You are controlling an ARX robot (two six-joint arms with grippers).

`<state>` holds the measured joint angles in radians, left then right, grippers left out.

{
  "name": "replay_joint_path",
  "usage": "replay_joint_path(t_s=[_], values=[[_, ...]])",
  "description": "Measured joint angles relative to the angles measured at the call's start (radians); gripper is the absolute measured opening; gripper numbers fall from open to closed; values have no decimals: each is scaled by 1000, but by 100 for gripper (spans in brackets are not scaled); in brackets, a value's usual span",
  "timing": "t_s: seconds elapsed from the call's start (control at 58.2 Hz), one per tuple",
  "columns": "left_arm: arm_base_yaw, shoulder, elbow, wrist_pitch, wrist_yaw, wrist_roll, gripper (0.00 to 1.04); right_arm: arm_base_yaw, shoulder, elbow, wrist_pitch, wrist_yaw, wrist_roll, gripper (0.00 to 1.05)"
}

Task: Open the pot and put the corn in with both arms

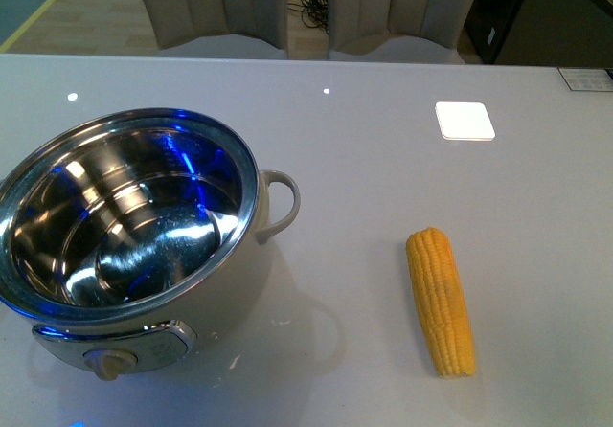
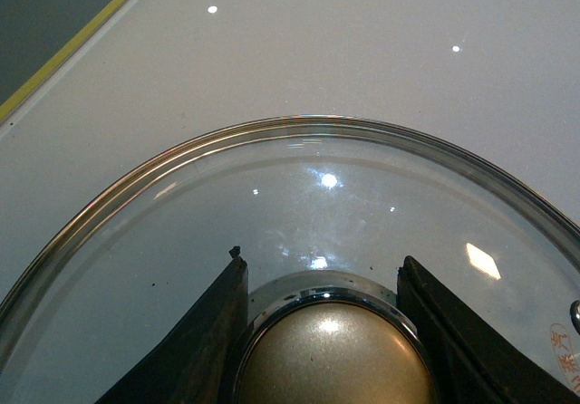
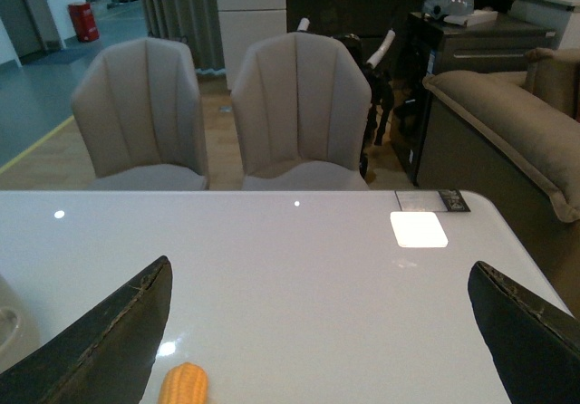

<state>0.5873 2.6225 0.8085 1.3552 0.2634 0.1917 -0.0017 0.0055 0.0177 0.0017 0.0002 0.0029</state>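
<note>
Now open, the pot stands at the near left corner of the table, its steel bowl bare. The corn lies apart from it toward the near right, flat on the tabletop. Its long axis runs from the far edge to the near edge, with the near end swung slightly right. That near end looks a little narrower, though the taper is faint.

The left gripper clamps the gold knob of the glass lid, one finger on each side, over bare tabletop. The right gripper is spread wide and empty, with the cob's tip just beside one finger.

Hazards, as judged:
- A round cob would probably roll toward the right edge if one finger touches first.
- Jaws closing along the axis rather than across it would likely slip off.
- A smooth knob may let the lid tilt or drop.
- A release too close to the rim could bounce the corn out.
</note>
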Motion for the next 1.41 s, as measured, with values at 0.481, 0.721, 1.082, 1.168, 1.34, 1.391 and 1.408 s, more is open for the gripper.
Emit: replay_joint_path(t_s=[0.481, 0.721, 1.082, 1.168, 1.34, 1.391, 1.408], values=[[4, 22, 26, 2, -2, -27, 52, 0, 0, 0, 0, 0, 0, 96], [6, -30, -3, -13, -5, -32, 91, 0, 0, 0, 0, 0, 0, 96], [-8, -335, -122, -84, 7, -79, 98, 0, 0, 0, 0, 0, 0, 96], [-21, -454, -179, -108, 18, -106, 98, 0, 0, 0, 0, 0, 0, 96], [-64, -748, -291, -206, 20, -184, 98, 0, 0, 0, 0, 0, 0, 96], [-77, -836, -320, -244, 17, -203, 98, 0, 0, 0, 0, 0, 0, 96], [-81, -871, -331, -259, 16, -214, 98, 0, 0, 0, 0, 0, 0, 96]])
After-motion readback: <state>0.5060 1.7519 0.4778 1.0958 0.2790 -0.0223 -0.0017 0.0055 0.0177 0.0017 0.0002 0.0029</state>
